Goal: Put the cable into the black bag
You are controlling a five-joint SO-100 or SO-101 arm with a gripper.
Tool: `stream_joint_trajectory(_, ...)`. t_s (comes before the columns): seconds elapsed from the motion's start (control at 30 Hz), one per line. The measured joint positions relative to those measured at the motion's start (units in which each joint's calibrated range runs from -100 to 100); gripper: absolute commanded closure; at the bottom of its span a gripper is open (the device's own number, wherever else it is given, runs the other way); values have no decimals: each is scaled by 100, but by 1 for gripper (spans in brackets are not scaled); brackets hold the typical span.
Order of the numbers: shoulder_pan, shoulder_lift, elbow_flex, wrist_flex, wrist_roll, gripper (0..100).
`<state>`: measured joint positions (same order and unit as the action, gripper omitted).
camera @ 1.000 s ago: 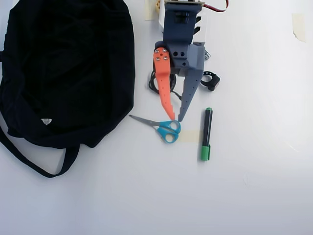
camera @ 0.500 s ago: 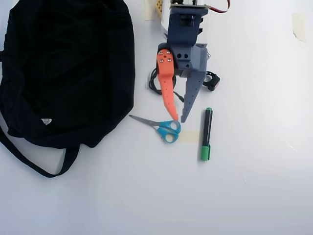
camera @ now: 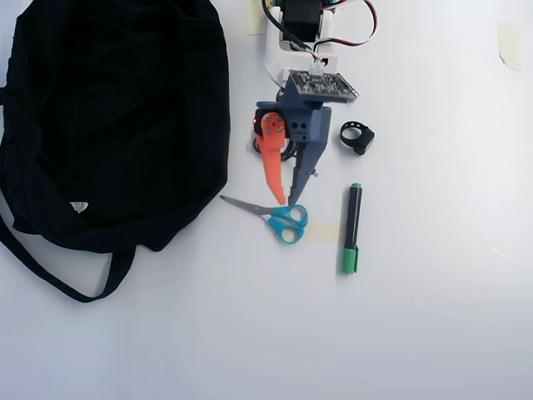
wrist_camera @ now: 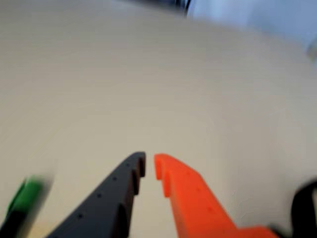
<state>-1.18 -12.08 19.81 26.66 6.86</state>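
Two fingers of the gripper (camera: 283,198), orange and dark grey, sit nearly together with a thin gap, gripping nothing. Cable (camera: 289,153) lies mostly hidden under the fingers, near their base; black bag (camera: 108,117) to the gripper's left in the overhead view. Blue-handled scissors (camera: 279,218) just below the fingertips, green marker (camera: 352,227) lower right, black ring strap (camera: 357,137) upper right.

The hand (camera: 283,198) moved down toward the scissors (camera: 279,218) and its fingers closed to a narrow gap. It now covers the cable; the ring strap (camera: 357,137) sits fully uncovered.
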Motion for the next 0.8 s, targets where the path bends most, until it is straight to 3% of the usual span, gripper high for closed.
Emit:
stream_joint_trajectory(0.33,-507,8,-1030,3478,-24,98)
stream_joint_trajectory(0.8,-1477,0,-1525,6415,24,98)
